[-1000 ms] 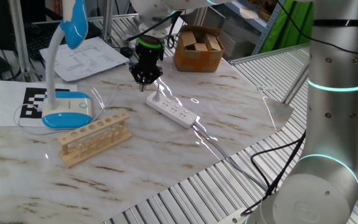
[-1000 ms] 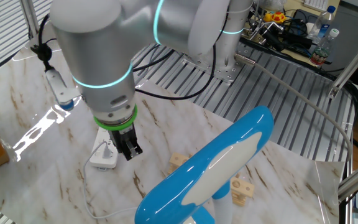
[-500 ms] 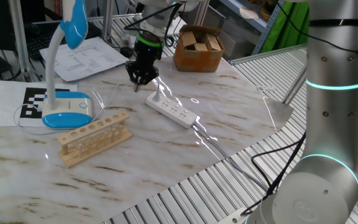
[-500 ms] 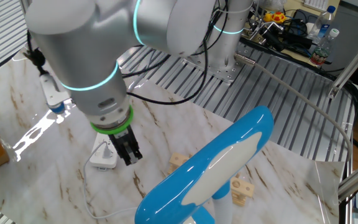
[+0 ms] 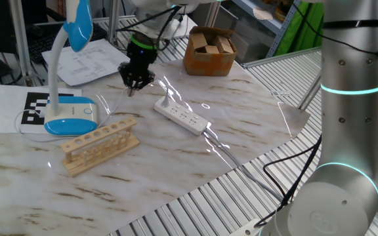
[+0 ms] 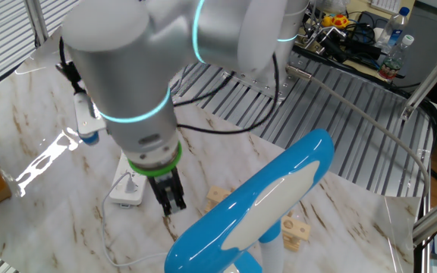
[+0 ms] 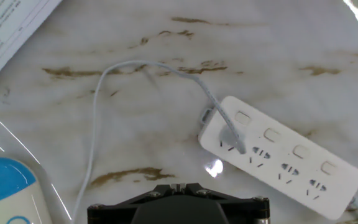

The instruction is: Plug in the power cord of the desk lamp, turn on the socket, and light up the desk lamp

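Observation:
The socket (image 5: 182, 116), a long white power strip, lies mid-table, and in the hand view it (image 7: 291, 163) reaches to the right. A small white plug (image 5: 165, 102) stands in its left end outlet. From there the thin power cord (image 7: 96, 118) loops left toward the desk lamp's blue-rimmed base (image 5: 70, 118). The lamp's blue-edged head (image 5: 79, 22) hangs over the base and fills the foreground of the other fixed view (image 6: 258, 203). My gripper (image 5: 132, 86) hovers left of the strip above the cord's loop, shut and holding nothing; its fingertips (image 6: 174, 203) are pressed together.
A wooden test-tube rack (image 5: 100, 143) stands in front of the lamp base. A cardboard box (image 5: 209, 50) sits at the back, with papers (image 5: 96, 60) and a marker sheet (image 5: 37, 107) on the left. The strip's thick cable (image 5: 227, 155) runs off the right front edge.
My gripper has moved left, from above the strip's plugged end to over the cord loop nearer the lamp. It stayed shut. Strip, plug and lamp have not moved.

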`<state>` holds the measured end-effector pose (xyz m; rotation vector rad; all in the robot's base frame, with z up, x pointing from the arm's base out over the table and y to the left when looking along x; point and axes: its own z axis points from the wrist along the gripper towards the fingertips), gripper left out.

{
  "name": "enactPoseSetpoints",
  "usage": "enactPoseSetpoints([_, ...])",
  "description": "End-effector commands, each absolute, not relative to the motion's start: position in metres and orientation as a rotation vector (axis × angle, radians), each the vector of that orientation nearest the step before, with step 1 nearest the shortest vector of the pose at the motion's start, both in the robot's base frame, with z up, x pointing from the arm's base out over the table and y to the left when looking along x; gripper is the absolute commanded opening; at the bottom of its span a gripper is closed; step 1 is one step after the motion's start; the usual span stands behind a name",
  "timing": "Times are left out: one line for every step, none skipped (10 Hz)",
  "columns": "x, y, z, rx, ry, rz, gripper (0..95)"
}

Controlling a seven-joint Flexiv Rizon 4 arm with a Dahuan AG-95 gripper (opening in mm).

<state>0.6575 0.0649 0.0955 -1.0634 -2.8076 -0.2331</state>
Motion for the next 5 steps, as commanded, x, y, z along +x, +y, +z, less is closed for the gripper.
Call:
enactPoseSetpoints([0.6595,0.0672,0.0935,-1.061,-2.818,-0.229,0.0])
enactPoseSetpoints([0.6593,0.0662,0.0940,-1.044,-2.831,-0.215,0.0])
enactPoseSetpoints([0.6593,0.0662,0.0940,-1.005,-2.848,-0.217,0.0])
enactPoseSetpoints([0.6593,0.0662,0.0940,-0.971,-2.858,-0.201,0.0])
enactPoseSetpoints([0.6593,0.0662,0.0940,-0.943,-2.861,-0.205,0.0])
